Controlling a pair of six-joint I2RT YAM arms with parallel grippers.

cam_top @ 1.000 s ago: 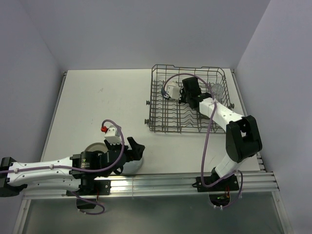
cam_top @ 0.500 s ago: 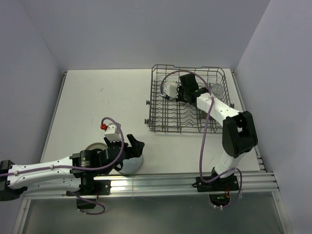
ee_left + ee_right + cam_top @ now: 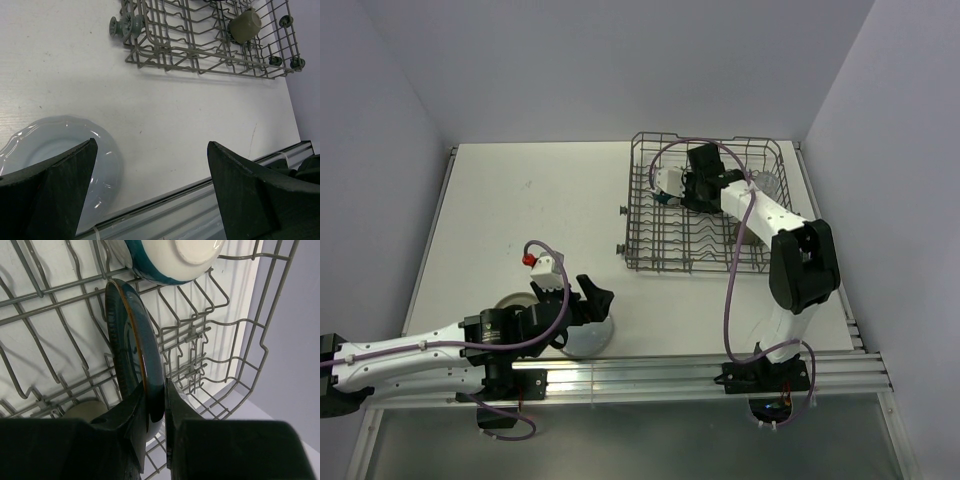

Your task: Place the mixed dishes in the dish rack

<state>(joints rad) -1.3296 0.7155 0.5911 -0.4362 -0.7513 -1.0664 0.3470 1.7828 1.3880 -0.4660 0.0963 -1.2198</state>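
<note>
Right gripper (image 3: pixel 155 407), clamped on teal plate (image 3: pixel 131 347), has swung deeper into rack (image 3: pixel 638 215); slotting looks near. Left gripper (image 3: pixel 152 150) gapes over blue plate (image 3: pixel 50 145).

Inside the dish rack (image 3: pixel 665 240), the top edge cuts the bowl (image 3: pixel 170 260), and the right hand (image 3: pixel 155 387) hides the lower rim of the dark teal plate (image 3: pixel 131 340). Outside the rack, the pale blue plate (image 3: pixel 55 145) runs off-frame.
</note>
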